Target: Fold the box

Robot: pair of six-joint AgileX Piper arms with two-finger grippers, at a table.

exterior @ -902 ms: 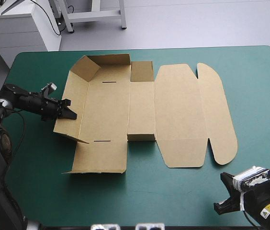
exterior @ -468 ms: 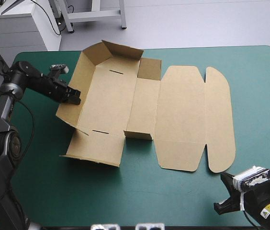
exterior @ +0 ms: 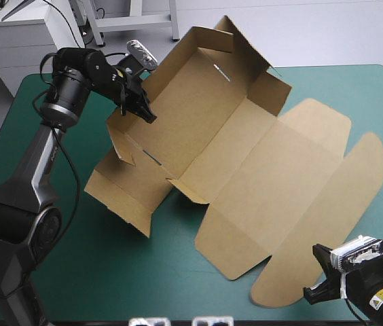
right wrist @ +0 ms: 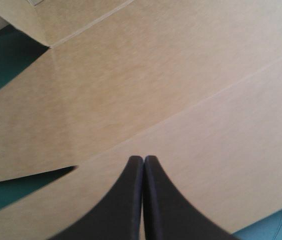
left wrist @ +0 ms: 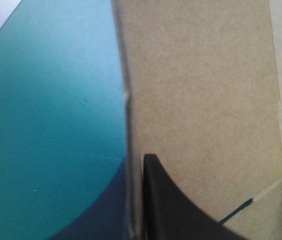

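Observation:
The brown box (exterior: 246,156) is a cut sheet with its left walls raised, lying turned on a diagonal across the table. Its left part is tilted up off the teal-green cover. My left gripper (exterior: 142,109) is shut on the upper edge of the box's left wall. In the left wrist view the board (left wrist: 206,100) runs between the black fingers (left wrist: 181,210) of the left gripper (left wrist: 136,160). My right gripper (exterior: 319,291) is shut at the table's front right, beside the rounded lid flap. Seen from the right wrist, the right gripper (right wrist: 143,159) points at flat board (right wrist: 156,75) just ahead.
Bare teal-green cover (exterior: 110,272) lies in front of the box at the front left and also at the far right corner (exterior: 375,95). The lid's rounded flap (exterior: 354,204) reaches close to the table's right side.
My left gripper has swung toward the far edge and risen, taking the box wall with it. The whole box has turned, its lid flaps sweeping toward the right gripper. The right arm has stayed still.

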